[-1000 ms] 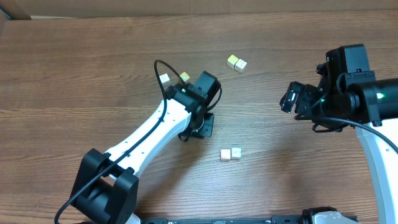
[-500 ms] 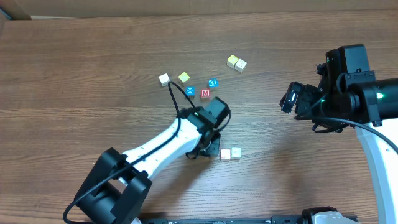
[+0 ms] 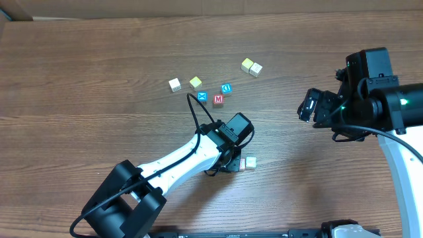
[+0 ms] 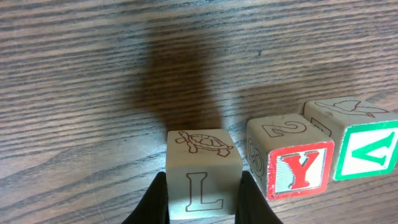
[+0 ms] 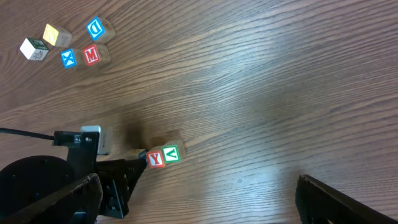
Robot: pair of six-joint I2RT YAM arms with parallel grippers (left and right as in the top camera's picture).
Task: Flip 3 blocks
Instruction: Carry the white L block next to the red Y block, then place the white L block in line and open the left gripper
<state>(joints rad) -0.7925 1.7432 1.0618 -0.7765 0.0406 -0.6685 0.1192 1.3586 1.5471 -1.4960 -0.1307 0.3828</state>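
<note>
Between the fingers [image 4: 155, 200] of the left hand [image 4: 202, 210], the pale L block [image 4: 203, 167].

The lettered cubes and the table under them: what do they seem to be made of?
The L cube and Y cube look like pale matte wood: faint grain, dark outline drawings, and a painted red letter on the Y. The table shows dark wood grain, possibly printed laminate.

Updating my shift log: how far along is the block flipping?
Nothing visibly finished. In hand: the left hand grips the pale wooden L cube, turtle on one side. Left: the red-Y wooden cube and green-V wooden cube beside it, no hand on them.
</note>
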